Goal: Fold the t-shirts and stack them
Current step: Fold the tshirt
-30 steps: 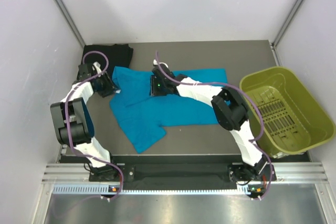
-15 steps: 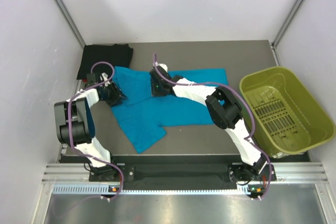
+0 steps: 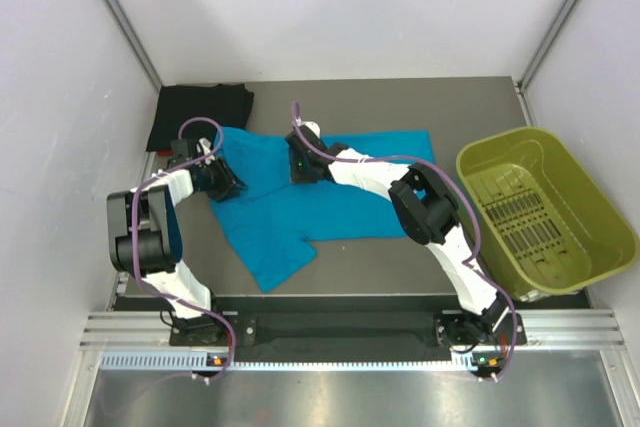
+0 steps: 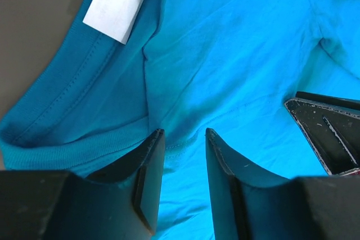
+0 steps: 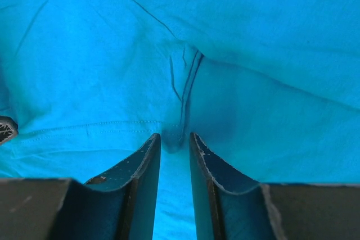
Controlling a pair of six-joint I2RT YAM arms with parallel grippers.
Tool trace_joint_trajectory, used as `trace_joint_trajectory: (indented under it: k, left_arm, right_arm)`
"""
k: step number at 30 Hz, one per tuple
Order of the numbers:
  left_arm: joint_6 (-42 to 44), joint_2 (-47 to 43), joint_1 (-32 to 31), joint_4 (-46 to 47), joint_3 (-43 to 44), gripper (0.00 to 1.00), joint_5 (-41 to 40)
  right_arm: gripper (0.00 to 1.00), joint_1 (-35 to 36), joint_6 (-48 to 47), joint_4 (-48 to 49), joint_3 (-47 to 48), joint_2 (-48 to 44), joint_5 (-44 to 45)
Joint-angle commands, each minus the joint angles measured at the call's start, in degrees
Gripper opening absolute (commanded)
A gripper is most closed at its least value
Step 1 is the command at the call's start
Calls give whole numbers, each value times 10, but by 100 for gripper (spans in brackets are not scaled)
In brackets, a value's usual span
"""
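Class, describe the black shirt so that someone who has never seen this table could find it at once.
Take the grey table and go to its far left corner, opposite the yellow-green bin on the right. A black shirt lies there in a compact block, just beyond the spread teal shirt. It is the only dark cloth on the table.

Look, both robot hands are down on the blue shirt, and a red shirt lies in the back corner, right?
The back-corner shirt is black, not red; the top view shows it. The left gripper and right gripper are down on the blue shirt.
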Motion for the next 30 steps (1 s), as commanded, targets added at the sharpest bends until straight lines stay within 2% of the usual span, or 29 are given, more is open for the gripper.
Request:
trace_joint_trajectory:
  k: [1, 5, 13, 24, 30]
  left_arm:
    - [-2, 1, -5, 21, -3, 40, -3]
    - [-4, 5, -10, 17, -2, 39, -10]
    - [22, -25, -15, -11, -5, 41, -90]
    - [16, -19, -20, 14, -17, 40, -66]
    - [13, 3, -24, 0, -9, 33, -64]
  right_arm:
    - [28, -5, -1, 14, 22, 6, -1]
    - [27, -6, -2, 14, 21, 2, -1]
    - [27, -6, -9, 14, 11, -6, -2]
    - [27, -9, -13, 14, 12, -4, -5]
    - [27, -11, -11, 14, 11, -5, -7]
